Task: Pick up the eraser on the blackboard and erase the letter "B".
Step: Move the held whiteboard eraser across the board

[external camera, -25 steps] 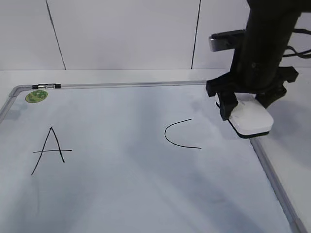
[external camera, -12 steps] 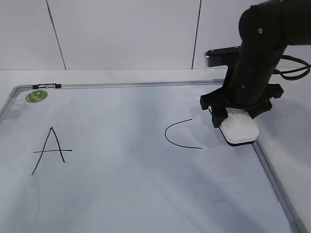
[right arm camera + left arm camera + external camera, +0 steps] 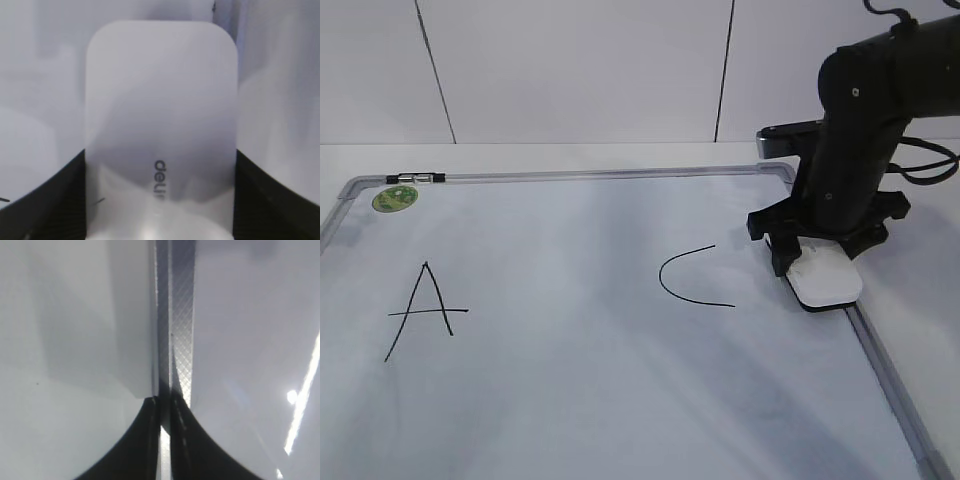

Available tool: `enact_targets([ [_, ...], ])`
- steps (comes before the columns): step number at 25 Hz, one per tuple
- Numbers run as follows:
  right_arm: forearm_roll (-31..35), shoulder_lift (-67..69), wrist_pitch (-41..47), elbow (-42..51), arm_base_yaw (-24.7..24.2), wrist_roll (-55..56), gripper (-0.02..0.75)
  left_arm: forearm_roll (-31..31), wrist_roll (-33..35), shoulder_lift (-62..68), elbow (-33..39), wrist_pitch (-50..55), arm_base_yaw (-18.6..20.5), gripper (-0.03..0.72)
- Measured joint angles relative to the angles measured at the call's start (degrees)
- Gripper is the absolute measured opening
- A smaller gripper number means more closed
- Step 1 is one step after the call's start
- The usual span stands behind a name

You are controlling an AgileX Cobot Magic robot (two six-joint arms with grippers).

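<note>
On board left: letter A (image 3: 423, 310), no letter "B" visible | centre: C (image 3: 692, 277) | right edge of blackboard (image 3: 570, 176): eraser (image 3: 826, 279) clamped by right gripper (image 3: 820, 262) across long sides (light, stiff, slick plastic) | left gripper (image 3: 165, 440) pinched closed, empty.

We view the blackboard (image 3: 570, 350) slantwise from the front; wrist cameras look down closely, the right sharing the eraser (image 3: 825, 280).

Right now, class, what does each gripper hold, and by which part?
The right gripper holds the eraser by its two long sides, at the end nearest the wrist. The left gripper is shut and holds nothing.
</note>
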Motion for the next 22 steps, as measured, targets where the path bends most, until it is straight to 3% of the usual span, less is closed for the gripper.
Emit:
enact_targets([
  [22,-0.82,3.05,-4.27,-0.24,-0.40,-0.15,0.526,0.00,0.00,0.00,0.00,0.00,0.00,0.013],
])
